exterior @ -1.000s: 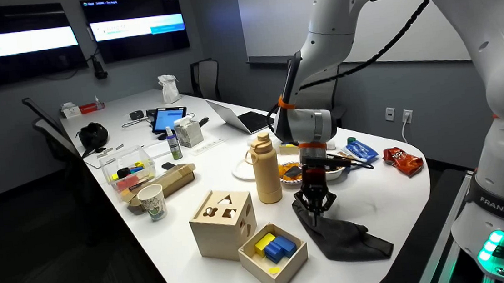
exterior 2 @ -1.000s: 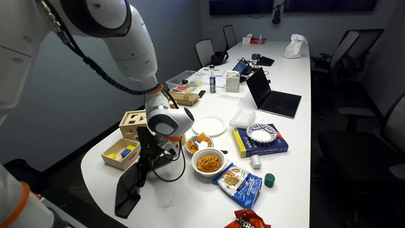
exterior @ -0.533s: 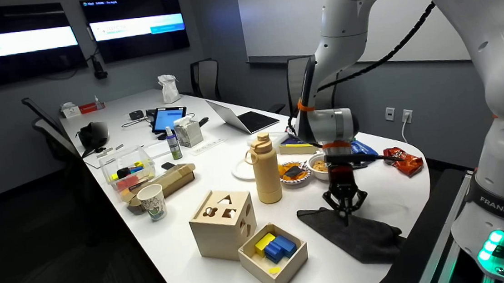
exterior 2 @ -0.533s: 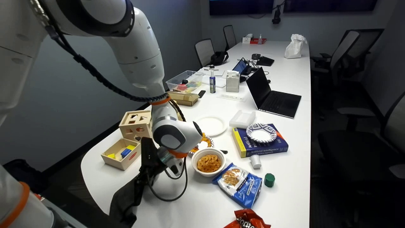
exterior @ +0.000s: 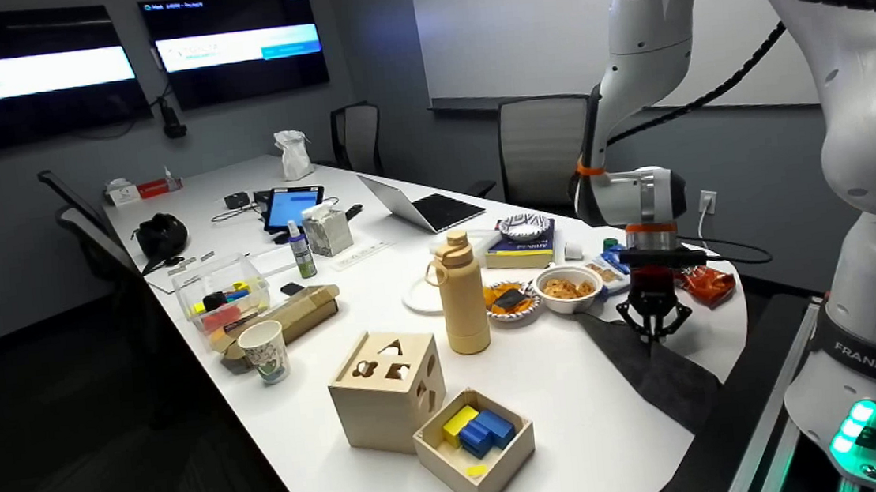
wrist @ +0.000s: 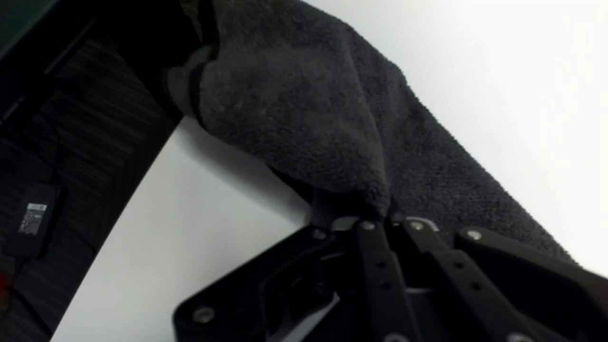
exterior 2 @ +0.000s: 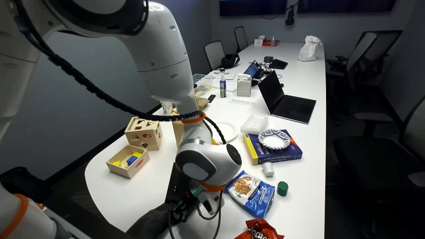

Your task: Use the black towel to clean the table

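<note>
White table (exterior: pixel 573 432), bottle (exterior: pixel 465 303), bowl (exterior: pixel 564 305) beside towel (exterior: pixel 660 377)

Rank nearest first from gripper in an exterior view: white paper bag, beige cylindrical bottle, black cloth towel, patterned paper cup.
1. Black towel: held by gripper.
2. Beige bottle: picture left.
3. Paper cup: farther left.
4. White bag: far background.

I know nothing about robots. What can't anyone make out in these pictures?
Black towel: in the wrist view, part is cut off by the top edge.
Red bag: in an exterior view, cut off by the bottom edge.
Tan bottle: in an exterior view, partly hidden by the arm.
White label: in the wrist view, print too small and blurred to read.
</note>
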Controlling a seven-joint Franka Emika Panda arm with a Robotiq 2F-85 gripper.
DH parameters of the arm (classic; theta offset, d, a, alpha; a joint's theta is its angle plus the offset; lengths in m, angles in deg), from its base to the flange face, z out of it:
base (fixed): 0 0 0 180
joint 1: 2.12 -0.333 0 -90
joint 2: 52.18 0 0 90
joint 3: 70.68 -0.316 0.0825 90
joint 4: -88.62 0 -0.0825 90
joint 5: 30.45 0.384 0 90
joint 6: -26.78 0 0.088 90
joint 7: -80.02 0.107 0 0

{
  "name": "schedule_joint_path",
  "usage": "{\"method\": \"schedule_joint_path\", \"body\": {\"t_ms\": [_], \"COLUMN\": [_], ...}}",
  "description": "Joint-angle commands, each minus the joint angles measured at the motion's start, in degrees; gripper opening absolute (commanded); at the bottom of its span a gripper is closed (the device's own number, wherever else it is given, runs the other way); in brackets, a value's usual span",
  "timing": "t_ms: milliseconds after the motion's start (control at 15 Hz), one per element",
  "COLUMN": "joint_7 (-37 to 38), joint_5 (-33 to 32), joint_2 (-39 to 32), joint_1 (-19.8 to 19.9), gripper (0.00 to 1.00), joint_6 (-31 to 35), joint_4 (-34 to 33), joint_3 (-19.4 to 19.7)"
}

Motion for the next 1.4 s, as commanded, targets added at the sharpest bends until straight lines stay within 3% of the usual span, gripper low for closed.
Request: {"method": "schedule_joint_path", "body": {"t_ms": [0, 267, 867, 1133, 1333], "joint_7": [-0.23, 0.04, -5.5, -6.42, -5.14], "joint_5": [2.47, 2.34, 1.21, 0.54, 0.89], "joint_2": [-0.21, -0.6, -2.14, -1.61, 0.95], "joint_1": [2.65, 1.37, -2.53, -4.13, -4.59], "gripper": [0.01, 0.01, 0.01, 0.01, 0.01], "joint_6": [5.2, 7.95, 3.68, 0.36, -1.56], "joint_4": [-2.69, -5.85, -10.45, -8.9, -4.69], "joint_3": [-1.72, -5.31, -16.2, -16.99, -15.3]}}
